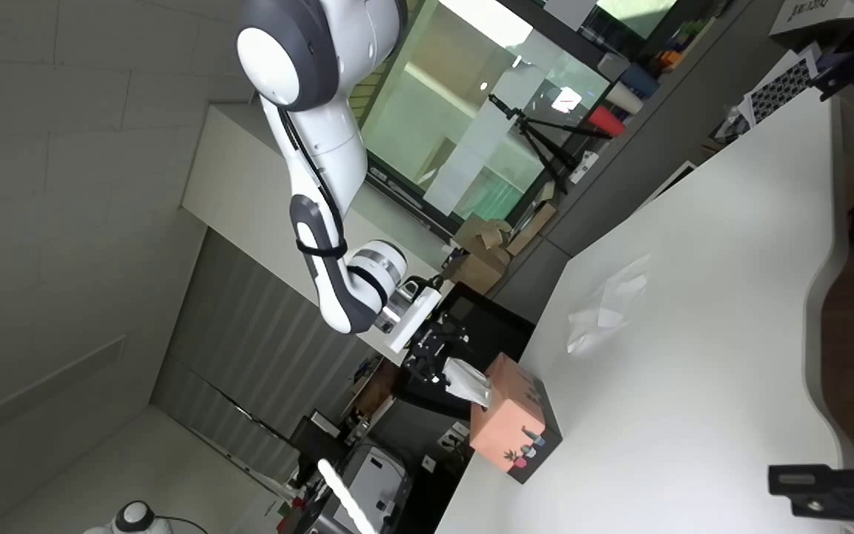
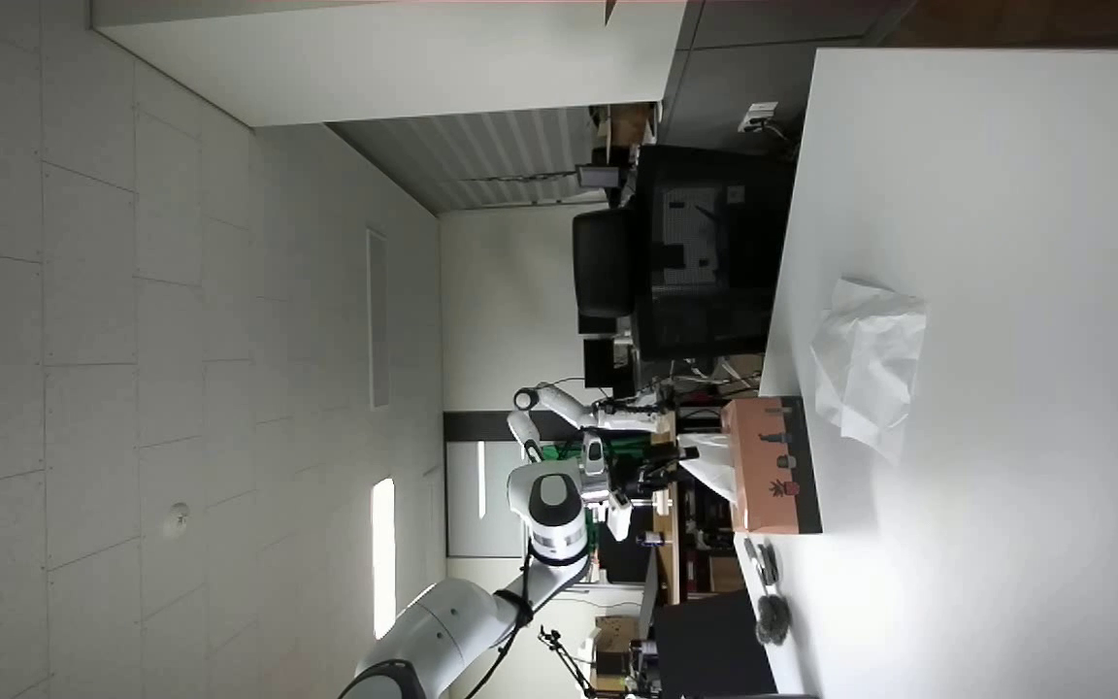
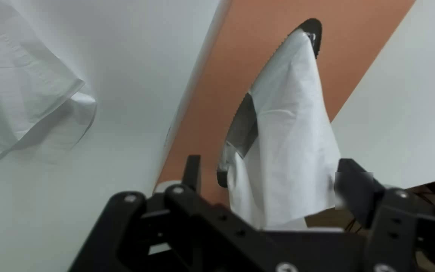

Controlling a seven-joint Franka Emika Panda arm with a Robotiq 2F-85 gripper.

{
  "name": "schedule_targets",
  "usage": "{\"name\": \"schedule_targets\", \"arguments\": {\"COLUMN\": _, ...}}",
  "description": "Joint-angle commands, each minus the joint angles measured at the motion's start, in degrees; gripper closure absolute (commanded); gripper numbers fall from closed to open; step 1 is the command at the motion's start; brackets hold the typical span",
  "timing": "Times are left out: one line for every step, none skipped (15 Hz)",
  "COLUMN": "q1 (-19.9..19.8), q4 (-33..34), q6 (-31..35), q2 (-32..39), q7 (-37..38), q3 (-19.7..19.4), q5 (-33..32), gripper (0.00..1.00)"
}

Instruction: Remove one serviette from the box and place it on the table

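The gripper (image 3: 272, 168) stands wide above the tissue box (image 1: 505, 430), fingers (image 3: 192, 172) astride the protruding serviette (image 3: 295, 132); contact I can't judge. If the slot (image 3: 242, 126) snags it, pulling could lift the box. A loose serviette (image 2: 870, 364) lies beside the box.

My wrist view crops the oblong orange cardboard box (image 3: 240, 64) at top, the creased white paper serviette (image 3: 10, 83) at left. Blur smears one fingertip (image 3: 349, 168) of my black hand (image 3: 270, 172). The draped white tissue (image 3: 296, 162) hides part of the box's slot.
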Motion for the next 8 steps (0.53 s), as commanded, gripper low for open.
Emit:
{"name": "schedule_targets", "arguments": {"q1": 0.8, "q4": 4.7, "q6": -2.6, "q2": 3.2, "q7": 3.7, "q3": -1.5, "q5": -1.3, "gripper": 0.4}}
{"name": "schedule_targets", "arguments": {"q1": 0.8, "q4": 5.0, "q6": -2.4, "q2": 3.7, "q7": 4.1, "q3": -1.7, "q5": -1.4, "gripper": 0.47}}
{"name": "schedule_targets", "arguments": {"q1": 0.7, "q4": 5.3, "q6": -2.5, "q2": 4.2, "q7": 4.3, "q3": -1.6, "q5": -1.2, "gripper": 0.54}}
{"name": "schedule_targets", "arguments": {"q1": 0.6, "q4": 5.7, "q6": -2.6, "q2": 4.6, "q7": 4.2, "q3": -1.4, "q5": -1.1, "gripper": 0.61}}
{"name": "schedule_targets", "arguments": {"q1": 0.6, "q4": 5.9, "q6": -2.7, "q2": 4.9, "q7": 4.3, "q3": -1.4, "q5": -1.0, "gripper": 0.67}}
{"name": "schedule_targets", "arguments": {"q1": 0.6, "q4": 6.2, "q6": -2.9, "q2": 5.2, "q7": 4.3, "q3": -1.3, "q5": -0.9, "gripper": 0.75}}
{"name": "schedule_targets", "arguments": {"q1": 0.6, "q4": 6.6, "q6": -3.3, "q2": 5.3, "q7": 4.4, "q3": -1.2, "q5": -0.8, "gripper": 0.81}}
{"name": "schedule_targets", "arguments": {"q1": 0.5, "q4": 6.9, "q6": -4.1, "q2": 5.4, "q7": 4.6, "q3": -1.1, "q5": -0.6, "gripper": 0.88}}
